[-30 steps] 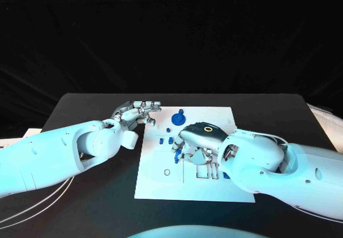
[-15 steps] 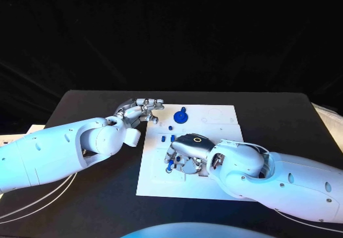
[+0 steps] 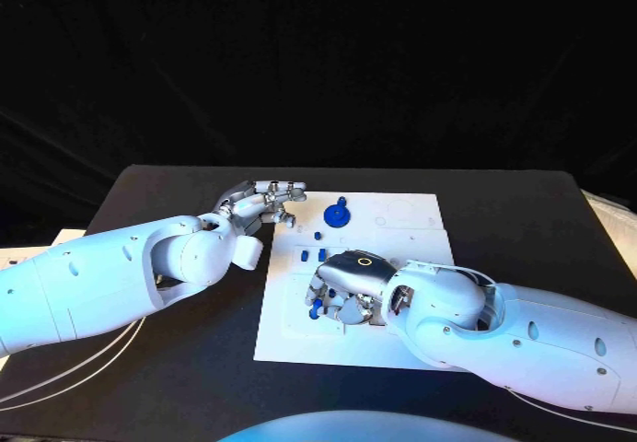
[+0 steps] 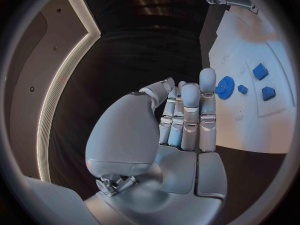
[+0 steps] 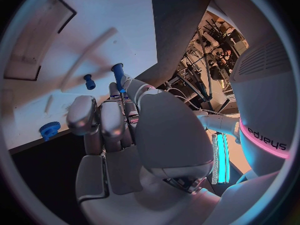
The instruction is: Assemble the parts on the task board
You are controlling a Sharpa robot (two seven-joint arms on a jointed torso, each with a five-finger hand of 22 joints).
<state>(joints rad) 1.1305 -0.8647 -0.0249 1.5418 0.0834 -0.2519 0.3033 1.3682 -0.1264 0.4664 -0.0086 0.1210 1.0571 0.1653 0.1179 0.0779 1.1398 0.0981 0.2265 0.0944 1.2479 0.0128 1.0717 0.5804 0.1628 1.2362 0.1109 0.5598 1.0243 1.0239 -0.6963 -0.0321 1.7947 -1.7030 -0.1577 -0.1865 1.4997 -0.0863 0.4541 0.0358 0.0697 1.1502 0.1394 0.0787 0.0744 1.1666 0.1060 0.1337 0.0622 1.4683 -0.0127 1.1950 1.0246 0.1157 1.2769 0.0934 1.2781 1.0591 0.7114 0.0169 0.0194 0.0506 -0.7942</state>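
White task board (image 3: 399,216) lies mid table (image 3: 159,184); left robot hand (image 3: 259,204) hovers at the board's far left corner, fingers straight and pressed side by side, thumb folded across the palm, holding nothing; in the left wrist view the same left robot hand (image 4: 181,120) sits beside the board edge, blue gear (image 4: 224,87) just past its fingertips; gear (image 3: 337,216) rests on the far part of the board, small blue parts (image 3: 313,255) stand between it and the right robot hand (image 3: 348,285); right robot hand is palm-down over the board's middle, fingers curled in, pinching a blue peg (image 5: 118,76) at the fingertips; peg tilted, tip close to the board, contact unclear; a second small blue peg (image 5: 89,81) stands just beside it.
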